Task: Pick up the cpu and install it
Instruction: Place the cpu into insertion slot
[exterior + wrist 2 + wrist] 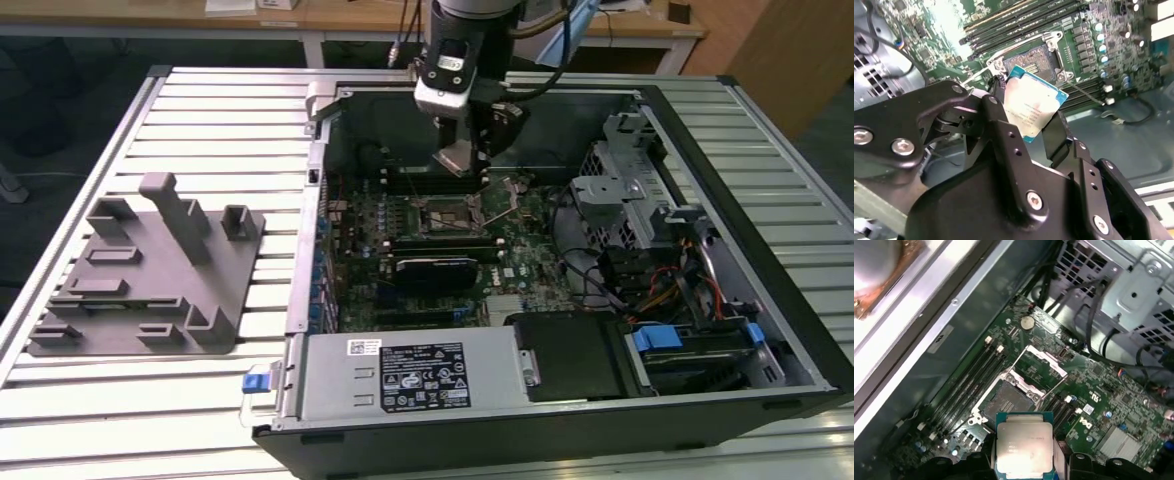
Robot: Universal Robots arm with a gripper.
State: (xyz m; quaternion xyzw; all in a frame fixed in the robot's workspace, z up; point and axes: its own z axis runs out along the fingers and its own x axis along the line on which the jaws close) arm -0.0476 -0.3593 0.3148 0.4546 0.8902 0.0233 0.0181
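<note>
One claw (462,165), clamped on the cpu (1023,447), hangs inside the computer case (534,440); socket frame (1040,362) stands open.

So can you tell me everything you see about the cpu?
The cpu is a flat square chip with a dull silvery metal top bearing faint print, framed by a thin blue-green edge. The black jaws pinch it at two opposite sides, holding it in the air near the open socket on the green motherboard, not touching it.
</note>
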